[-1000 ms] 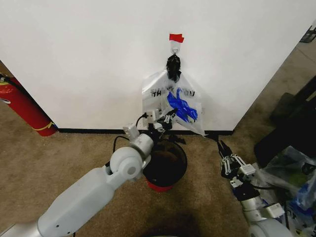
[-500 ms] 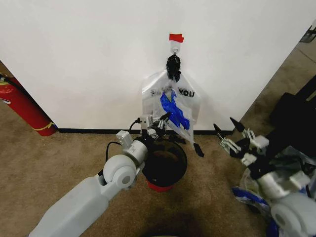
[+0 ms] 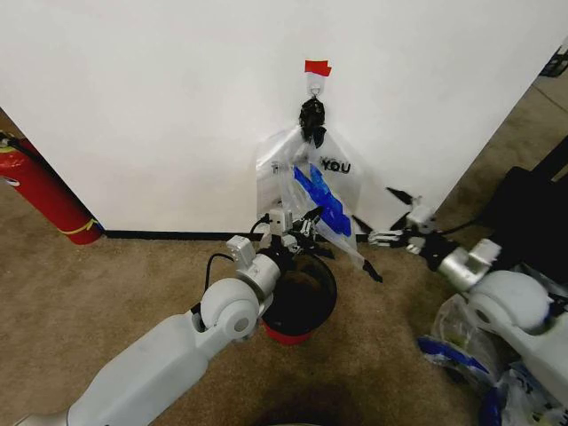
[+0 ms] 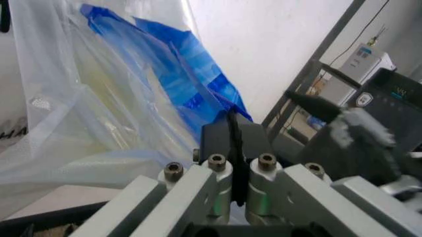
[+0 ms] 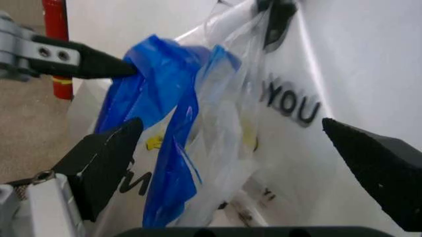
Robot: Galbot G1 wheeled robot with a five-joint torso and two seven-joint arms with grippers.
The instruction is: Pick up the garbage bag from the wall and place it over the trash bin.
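Clamped on a blue handle part of the garbage bag [image 3: 321, 197] is the left gripper [image 3: 306, 219], its fingers pressed together on the plastic just above the trash bin [image 3: 300, 297]. The bag is pulled away from the white wall [image 3: 160, 106], still hung by its black knotted top from a hook [image 3: 314, 84]. The right gripper [image 3: 390, 216] is held beside the bag, fingers spread wide. A red fire extinguisher [image 3: 40, 191] stands by the wall on the robot's left.
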